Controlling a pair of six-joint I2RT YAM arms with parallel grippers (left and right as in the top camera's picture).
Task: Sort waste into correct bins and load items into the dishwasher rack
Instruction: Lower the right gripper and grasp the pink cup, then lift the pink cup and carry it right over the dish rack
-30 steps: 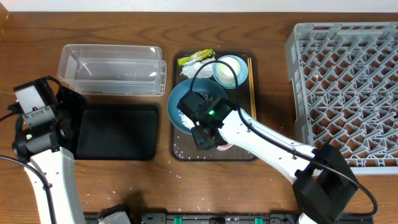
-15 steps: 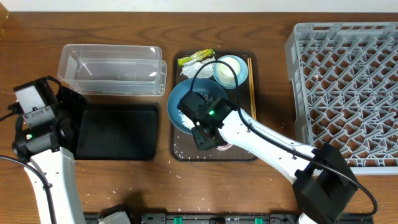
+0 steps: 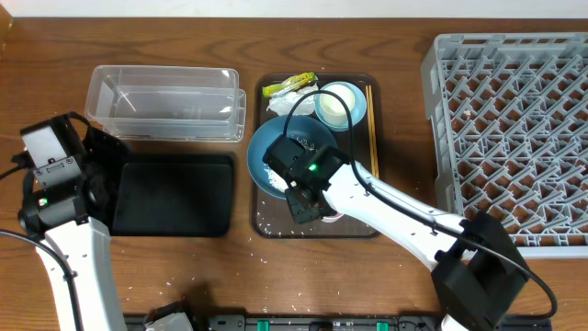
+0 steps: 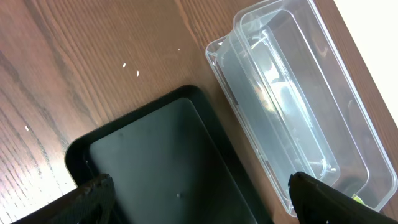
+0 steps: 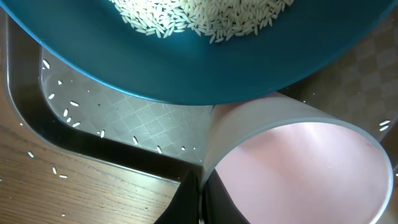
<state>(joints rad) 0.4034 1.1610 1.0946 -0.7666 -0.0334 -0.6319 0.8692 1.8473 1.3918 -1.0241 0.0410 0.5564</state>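
Pink cup (image 5: 298, 168) wall pinched by right end effector (image 5: 199, 194), rice-filled dark-blue bowl (image 5: 186, 68) just beside it, left end effector (image 4: 205, 199) spread

Bowl (image 5: 186, 68): dark blue. Rice grains (image 5: 199, 15): white. Cup (image 5: 298, 168): pink. Serving tray (image 5: 149, 124): dark brown, checker texture. Shallow tray (image 3: 175, 193): black. Tub (image 3: 165, 101): clear. Rack (image 3: 514, 129): grey lattice. Table (image 3: 184, 37): brown wood grain.

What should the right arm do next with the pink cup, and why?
Probably a slow, short lift, drifting away from the blue bowl. The right gripper looks shut on the rim of the pink cup. The cup sits on the brown tray, right against the bowl holding rice, so a quick sideways pull could jog the bowl and spill grains.
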